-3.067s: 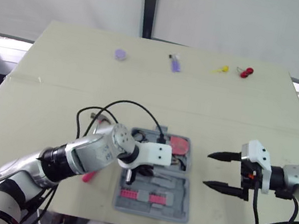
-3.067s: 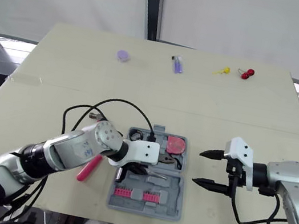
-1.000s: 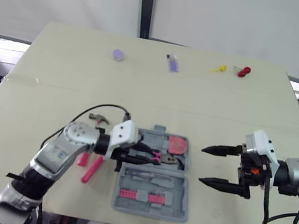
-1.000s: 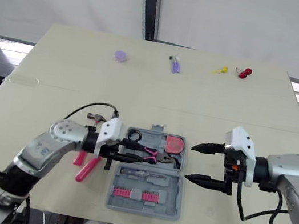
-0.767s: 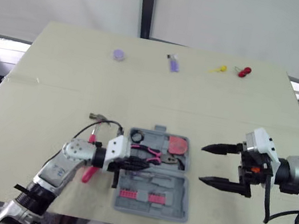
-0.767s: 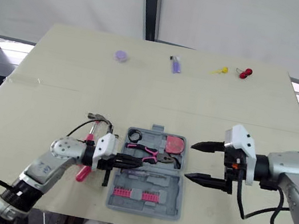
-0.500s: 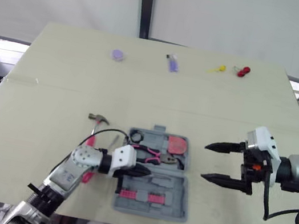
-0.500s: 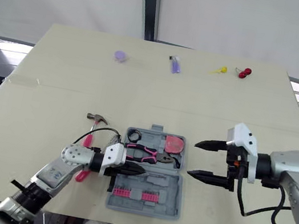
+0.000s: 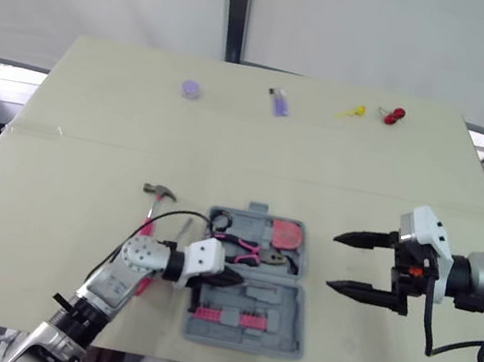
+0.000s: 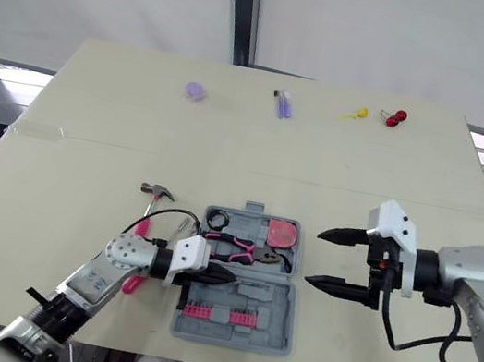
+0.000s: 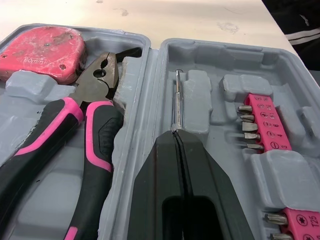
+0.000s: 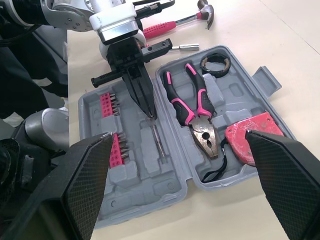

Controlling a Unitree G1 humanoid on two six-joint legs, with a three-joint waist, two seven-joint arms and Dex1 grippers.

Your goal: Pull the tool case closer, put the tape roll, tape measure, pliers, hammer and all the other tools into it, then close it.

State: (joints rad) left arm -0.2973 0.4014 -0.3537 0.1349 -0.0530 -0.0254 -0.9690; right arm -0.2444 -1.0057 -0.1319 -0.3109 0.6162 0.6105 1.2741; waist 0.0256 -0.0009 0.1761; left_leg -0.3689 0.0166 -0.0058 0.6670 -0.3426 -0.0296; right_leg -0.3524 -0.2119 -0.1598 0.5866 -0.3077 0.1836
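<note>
The grey tool case (image 9: pixel 287 337) lies open and flat near the table's front edge. Its far half holds the pink-and-black pliers (image 11: pixel 75 145), the red tape measure (image 9: pixel 287 236) and the black tape roll (image 12: pixel 215 62). The near half holds a pink bit rack (image 11: pixel 262 122) and a metal shaft (image 11: pixel 176 100). My left gripper (image 9: pixel 232 280) is shut, low over the near half, its tip at the end of that shaft. The pink-handled hammer (image 9: pixel 161 193) lies on the table left of the case, partly under my left arm. My right gripper (image 9: pixel 333 261) is open, just right of the case.
A second pink-handled tool with a metal shaft (image 12: pixel 182 47) lies on the table between the hammer and the case. Along the far edge are a purple disc (image 9: pixel 191 89), a purple item (image 9: pixel 280 103), a yellow item (image 9: pixel 355 113) and a red item (image 9: pixel 391 115).
My left gripper has left the pliers in the case's far half, drawn back toward the front edge, shut, and come down over the near half. The right gripper has barely moved.
</note>
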